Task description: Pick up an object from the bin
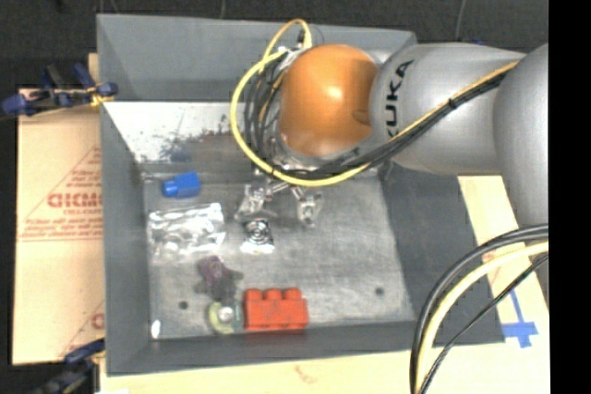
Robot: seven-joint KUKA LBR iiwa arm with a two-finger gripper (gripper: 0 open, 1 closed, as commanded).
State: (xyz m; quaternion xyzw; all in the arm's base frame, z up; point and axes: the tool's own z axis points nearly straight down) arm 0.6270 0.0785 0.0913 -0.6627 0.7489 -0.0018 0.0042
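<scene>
Cannot make out what the small silvery thing (pixel 257 236) just below the gripper (pixel 280 204) is. Same for the purple lump (pixel 213 272) and the contents of the clear bag (pixel 185 229). Hidden under the orange cover (pixel 323 101): middle of the bin (pixel 125 226) back wall. Cut off at right: arm (pixel 462 111).

Grey bin (pixel 355 254) with blue cylinder (pixel 181 186), clear bag (pixel 186 229), red brick (pixel 274 309), purple piece (pixel 214 272)

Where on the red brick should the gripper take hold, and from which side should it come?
Probably from straight above, across the two long sides of the red brick, toward its right end. It lies flat, and a small round thing crowds its left end.
</scene>
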